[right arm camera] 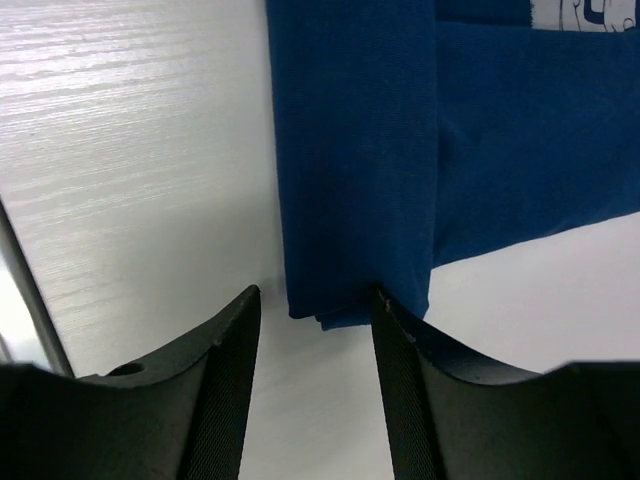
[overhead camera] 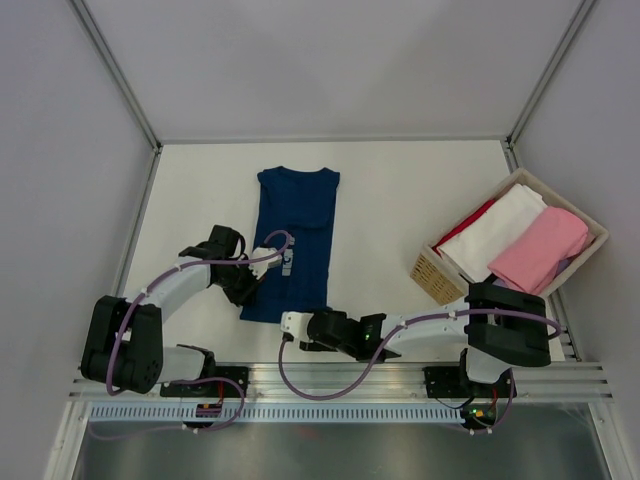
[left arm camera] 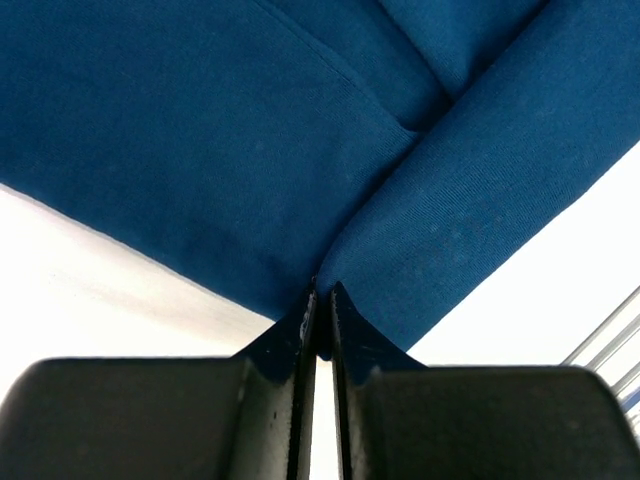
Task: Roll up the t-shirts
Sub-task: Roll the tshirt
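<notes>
Print [right arm camera: 585, 12] on navy t-shirt [right arm camera: 400, 150], unreadable

There's the navy t-shirt [overhead camera: 296, 240] mid-frame, matt cloth, a fine knit grain showing up close. Under it the tabletop [right arm camera: 130, 150], white, faintly wood-grained, with a soft sheen. Now the left pincer [left arm camera: 323, 300]: rough, matt black plastic. The right pincer [right arm camera: 315, 305] is black too, inner faces finely ribbed. At right the basket [overhead camera: 432, 272], rough woven wicker; along the bottom the rail [overhead camera: 340, 375], ridged bare metal.
</notes>
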Available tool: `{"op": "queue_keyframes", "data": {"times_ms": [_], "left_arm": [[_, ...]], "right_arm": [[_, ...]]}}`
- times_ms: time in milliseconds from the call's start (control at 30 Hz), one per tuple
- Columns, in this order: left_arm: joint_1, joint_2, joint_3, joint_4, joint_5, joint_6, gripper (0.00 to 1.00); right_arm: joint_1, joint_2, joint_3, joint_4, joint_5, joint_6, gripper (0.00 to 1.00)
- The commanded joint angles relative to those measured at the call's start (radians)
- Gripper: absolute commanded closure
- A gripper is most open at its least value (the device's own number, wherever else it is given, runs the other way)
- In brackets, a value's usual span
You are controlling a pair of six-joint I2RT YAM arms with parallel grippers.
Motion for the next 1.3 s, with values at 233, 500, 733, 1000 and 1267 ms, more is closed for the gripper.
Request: {"op": "queue_keyframes", "data": {"times_ms": [233,500,733,1000,1267], "left_arm": [[0.019,-0.034,0.047,0.023,-0.061,-0.063,0.75],[0.036,-0.177,0.107,0.023,-0.131,-0.093,0.55],[-0.044,-0.243,0.072,-0.09,-0.038,0.031,0.51],[-0.183,-0.243,-0.025,-0.135,-0.033,0.226,0.43],[-0.217,-0.243,-0.096,-0.087,-0.079,0.287,0.41]], "right_arm": [[0.0,0.11,0.067,-0.051,0.04,0.013,0.99],[-0.095,0.002,0.042,-0.079,-0.246,0.117,0.99],[-0.237,-0.048,-0.01,-0.011,-0.504,0.192,1.0],[-0.362,-0.058,-0.025,0.026,-0.687,0.217,1.0],[-0.411,-0.053,-0.018,0.043,-0.759,0.234,1.0]]}}
